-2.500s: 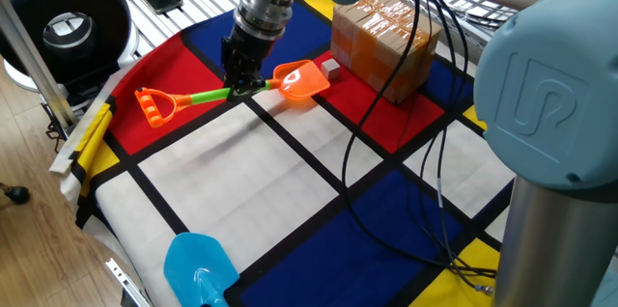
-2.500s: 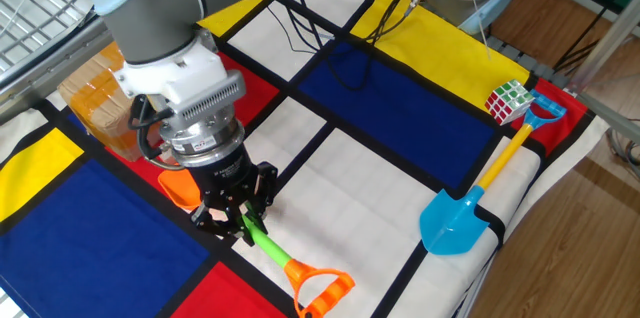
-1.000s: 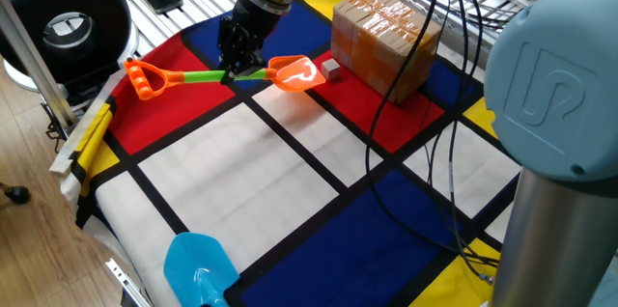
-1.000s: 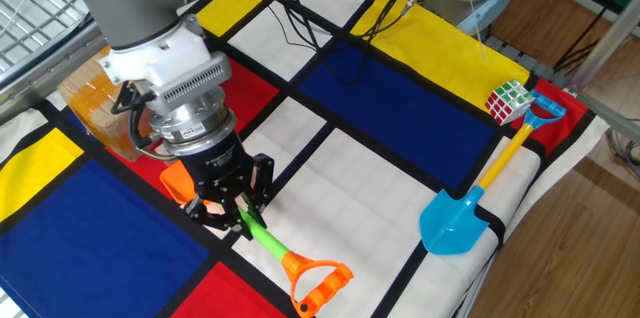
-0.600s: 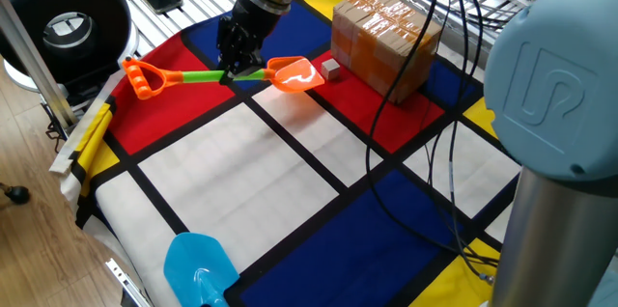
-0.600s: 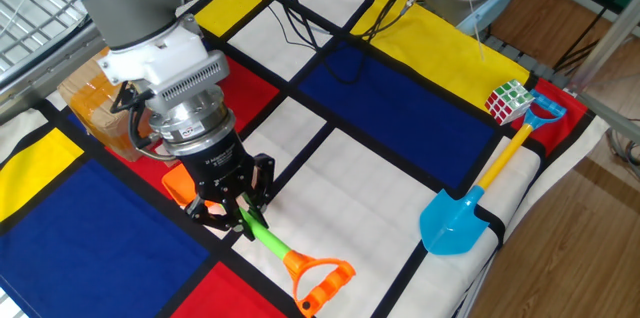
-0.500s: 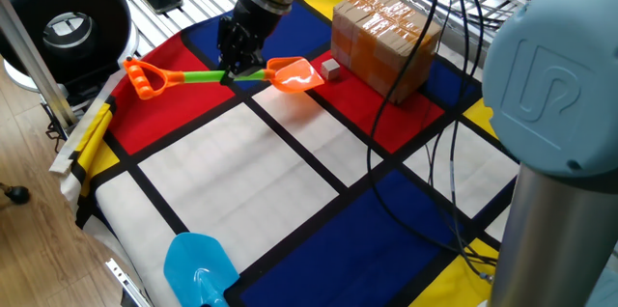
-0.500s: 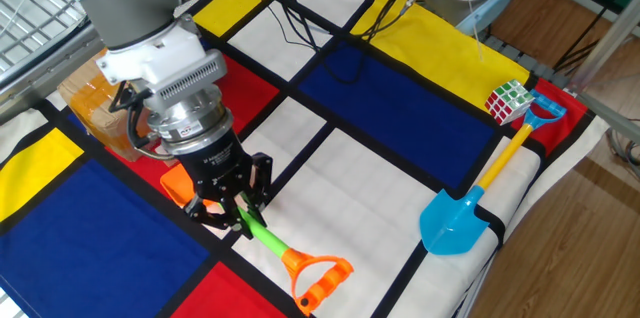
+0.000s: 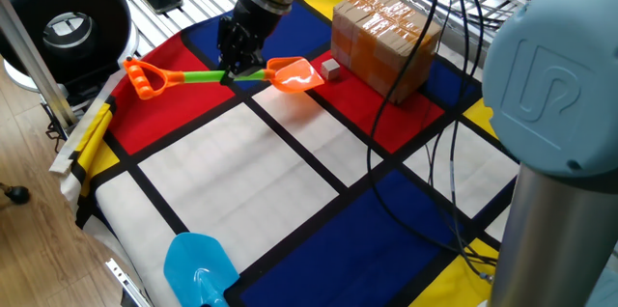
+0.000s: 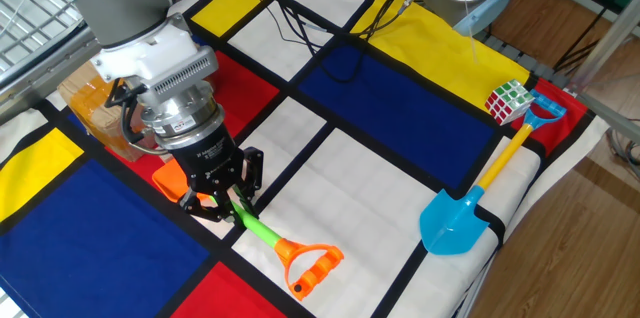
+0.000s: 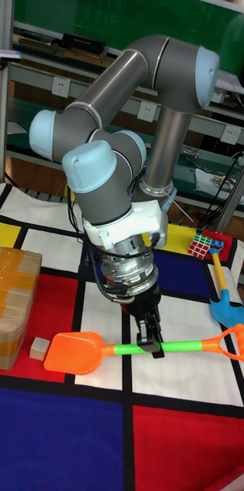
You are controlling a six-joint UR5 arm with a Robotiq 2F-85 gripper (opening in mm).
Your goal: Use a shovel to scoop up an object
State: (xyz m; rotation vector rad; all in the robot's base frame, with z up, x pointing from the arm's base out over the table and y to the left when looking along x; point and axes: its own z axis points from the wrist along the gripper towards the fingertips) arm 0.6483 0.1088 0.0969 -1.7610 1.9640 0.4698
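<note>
My gripper (image 9: 235, 66) is shut on the thin green shaft of the shovel (image 9: 198, 77), close to its orange blade (image 9: 295, 75). The orange D-loop (image 9: 142, 78) points away toward the table's left edge. In the tall fixed view the shovel (image 11: 130, 350) is held almost level, and its blade (image 11: 74, 353) ends a short gap from the object (image 11: 38, 347), a tiny tan cube. That cube (image 9: 331, 69) sits right beside the cardboard box. In the other fixed view my gripper (image 10: 228, 204) grips the shaft and the cube is hidden behind the arm.
A big brown tape-wrapped cardboard box (image 9: 386, 41) stands just behind the cube. A light blue shovel (image 10: 455, 220) and a Rubik's cube (image 10: 508, 101) lie near one table edge. Black cables (image 9: 406, 153) hang over the cloth. A black round device (image 9: 68, 22) stands beyond the table.
Since 2.5 s ago my gripper has lifted the shovel a little, with hardly any sideways movement. Over the last half second it shifted only slightly.
</note>
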